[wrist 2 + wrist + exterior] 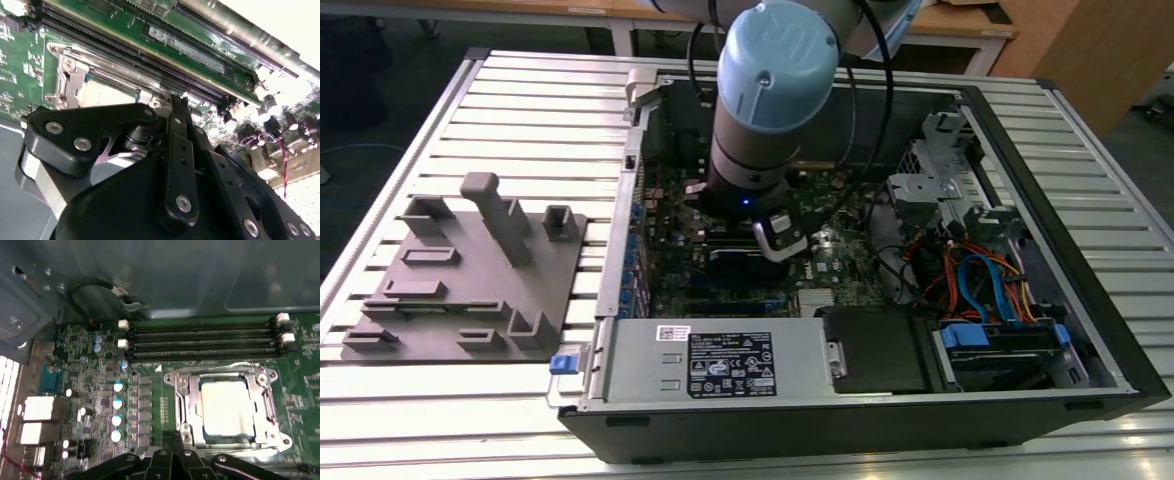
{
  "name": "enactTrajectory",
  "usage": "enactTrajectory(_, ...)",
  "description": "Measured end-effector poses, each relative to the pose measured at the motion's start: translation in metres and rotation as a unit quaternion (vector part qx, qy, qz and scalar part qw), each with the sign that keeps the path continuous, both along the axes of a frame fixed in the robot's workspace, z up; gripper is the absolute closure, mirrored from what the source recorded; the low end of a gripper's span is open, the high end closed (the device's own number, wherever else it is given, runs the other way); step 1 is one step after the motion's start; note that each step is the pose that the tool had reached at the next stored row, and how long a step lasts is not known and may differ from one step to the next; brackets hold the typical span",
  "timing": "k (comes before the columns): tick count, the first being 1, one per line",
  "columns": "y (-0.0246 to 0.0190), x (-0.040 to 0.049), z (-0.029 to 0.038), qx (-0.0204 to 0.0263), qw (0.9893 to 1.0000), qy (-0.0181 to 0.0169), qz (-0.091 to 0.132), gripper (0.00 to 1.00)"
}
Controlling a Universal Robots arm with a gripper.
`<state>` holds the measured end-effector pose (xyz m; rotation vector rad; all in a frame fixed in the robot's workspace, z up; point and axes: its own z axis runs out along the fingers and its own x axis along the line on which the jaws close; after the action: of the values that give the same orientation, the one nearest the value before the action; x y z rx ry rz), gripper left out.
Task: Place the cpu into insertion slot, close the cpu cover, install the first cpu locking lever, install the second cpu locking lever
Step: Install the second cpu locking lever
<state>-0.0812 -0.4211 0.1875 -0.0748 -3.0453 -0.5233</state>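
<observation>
Dull silver-grey square cpu (pixel 225 407) seated in the silver-rimmed insertion slot (pixel 186 405), lower right of the first wrist view, thin metal cpu cover (pixel 267 405) closed to retain it; black hand (pixel 172 440) at its edge, shut and holding nothing.

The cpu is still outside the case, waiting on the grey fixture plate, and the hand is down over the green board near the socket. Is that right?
Not quite. The cpu already sits in the insertion slot, with the cpu cover framing it, as the first wrist view shows. The rest holds: the hand is down over the green board beside the socket.
</observation>
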Motion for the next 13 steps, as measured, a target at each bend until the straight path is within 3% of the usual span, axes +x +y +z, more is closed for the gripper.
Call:
enactTrajectory(6,0.0022,-0.0002,0.0026,0.0001,1.0,0.0001,0.0,0.9)
enactTrajectory(13,0.0024,-0.0006,0.0196,0.0001,1.0,0.0001,0.0,0.9)
